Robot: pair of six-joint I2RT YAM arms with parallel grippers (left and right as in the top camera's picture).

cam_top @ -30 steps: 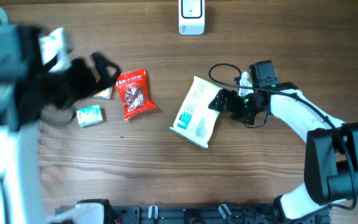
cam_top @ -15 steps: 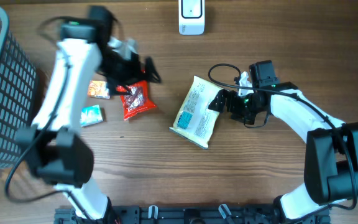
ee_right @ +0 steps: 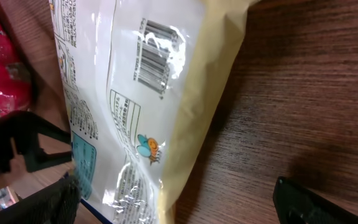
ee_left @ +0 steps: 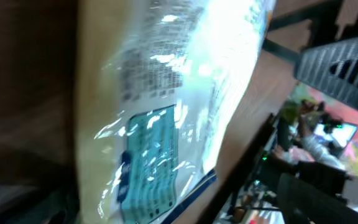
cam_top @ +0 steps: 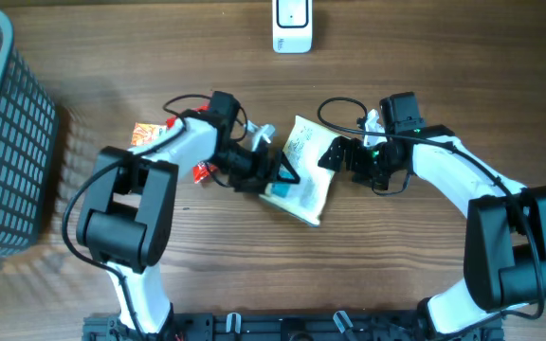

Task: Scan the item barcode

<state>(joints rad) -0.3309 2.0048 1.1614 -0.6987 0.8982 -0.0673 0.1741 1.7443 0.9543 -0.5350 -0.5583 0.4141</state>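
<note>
**Cream pouch (cam_top: 303, 166) lay flat between the two hands**

Black fingers of the left hand (cam_top: 282, 173) covered the pouch's lower corner from above, and they were open, not clenched on it. That arm's own camera sat so close that the pouch filled about half its view in a blur, with a dark finger showing at the lower right. A red packet (cam_top: 200, 171) behind the left hand was almost wholly hidden under the arm. An orange-and-white packet (cam_top: 145, 134) further behind it showed only in part. A grey mesh basket (cam_top: 8, 142), well behind the left hand, was cut off by the frame edge.

The desk (cam_top: 396, 265) was dark brown wood with a plain grain. A white device (cam_top: 292, 26) stood at its far edge, well apart from both hands. Past the desk edge the left wrist view gave only smeared shapes and a lit screen.

The right hand (cam_top: 335, 154) was released, its fingers spread wide to either side of the pouch's near edge without pressing it. The pouch was glossy, cream at its borders and white in the middle, covered with fine print. A black barcode (ee_right: 156, 59) faced up just ahead of the right hand. A teal panel (ee_left: 151, 162) lay towards the left hand's end.
</note>
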